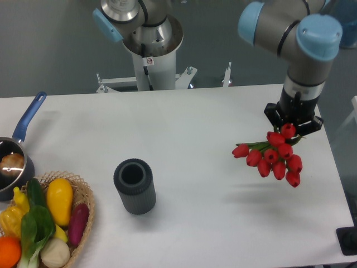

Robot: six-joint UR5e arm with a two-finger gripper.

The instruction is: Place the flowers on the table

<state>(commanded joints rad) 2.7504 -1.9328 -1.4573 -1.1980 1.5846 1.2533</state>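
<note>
Gripper (294,125) squeezing red flowers (274,154), hanging below it above table (195,134); early drop could bend blooms

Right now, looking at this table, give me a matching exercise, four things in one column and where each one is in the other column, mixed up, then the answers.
Things:
1. flowers
2. vase
3. basket
4. pan

Places:
A. left edge of the table, blue handle pointing up and away
B. bottom left corner, full of vegetables
C. hanging under the tool, above the right side of the table
D. standing upright near the middle, empty

Pairs: 1-C, 2-D, 3-B, 4-A
</note>
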